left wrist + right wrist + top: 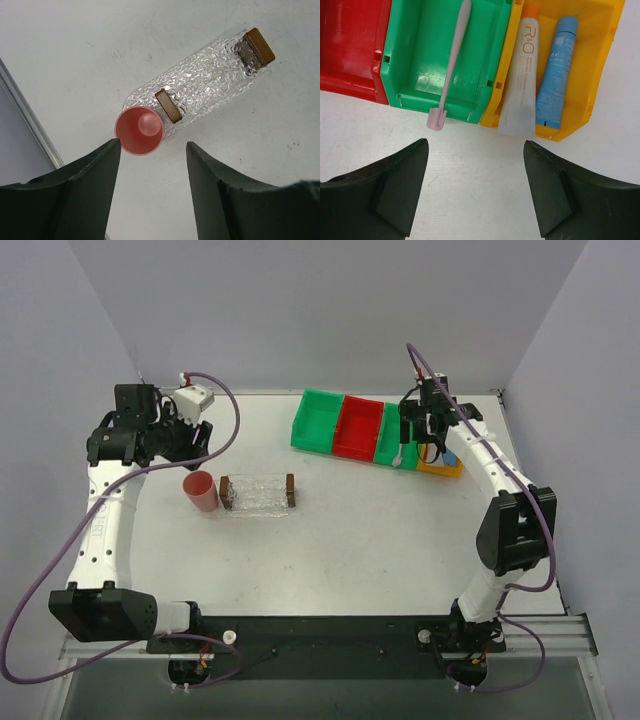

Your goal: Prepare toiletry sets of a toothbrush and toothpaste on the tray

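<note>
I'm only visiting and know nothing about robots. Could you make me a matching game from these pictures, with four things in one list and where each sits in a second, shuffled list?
Things:
1. thin pale pink toothbrush
2. bright blue flat toothpaste tube
3. stubby pink plastic cup
4. clear plastic tray with brown end blocks

Places:
A. upright at one short end of the tray
B. in the yellow plastic bin
C. lying flat on the white table
D. in a green plastic bin, head poking over its rim

Pairs: 1-D, 2-B, 3-A, 4-C.
</note>
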Action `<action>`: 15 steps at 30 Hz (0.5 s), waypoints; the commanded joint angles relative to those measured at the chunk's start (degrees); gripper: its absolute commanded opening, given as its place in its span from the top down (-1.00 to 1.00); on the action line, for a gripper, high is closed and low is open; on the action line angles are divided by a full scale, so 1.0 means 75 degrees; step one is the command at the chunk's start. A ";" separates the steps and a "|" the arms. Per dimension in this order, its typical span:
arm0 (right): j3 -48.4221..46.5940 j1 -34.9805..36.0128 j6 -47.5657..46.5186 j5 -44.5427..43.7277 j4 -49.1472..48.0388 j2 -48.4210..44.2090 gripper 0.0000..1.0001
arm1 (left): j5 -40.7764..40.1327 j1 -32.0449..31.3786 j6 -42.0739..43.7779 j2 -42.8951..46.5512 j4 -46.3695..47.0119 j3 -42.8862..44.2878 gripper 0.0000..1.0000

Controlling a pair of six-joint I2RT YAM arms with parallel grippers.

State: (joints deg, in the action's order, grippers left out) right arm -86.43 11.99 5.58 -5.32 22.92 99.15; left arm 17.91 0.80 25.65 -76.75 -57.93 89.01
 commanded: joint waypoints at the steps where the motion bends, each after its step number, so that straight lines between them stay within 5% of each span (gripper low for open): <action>1: -0.0405 -0.0028 -0.0054 -0.0264 -0.0114 0.0244 -0.40 | 0.0201 -0.0048 -0.0162 0.0343 0.0716 -0.0231 -0.30; 15: -0.0780 0.0558 -0.0100 -0.0439 -0.0431 0.1251 -0.20 | 0.0014 -0.0341 -0.0338 0.0495 0.0974 -0.0606 -0.30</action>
State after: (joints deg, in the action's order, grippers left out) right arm -89.62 15.73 4.80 -7.03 19.88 106.28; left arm 18.04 -1.52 24.10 -75.00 -53.56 84.90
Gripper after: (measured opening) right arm 0.604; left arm 0.651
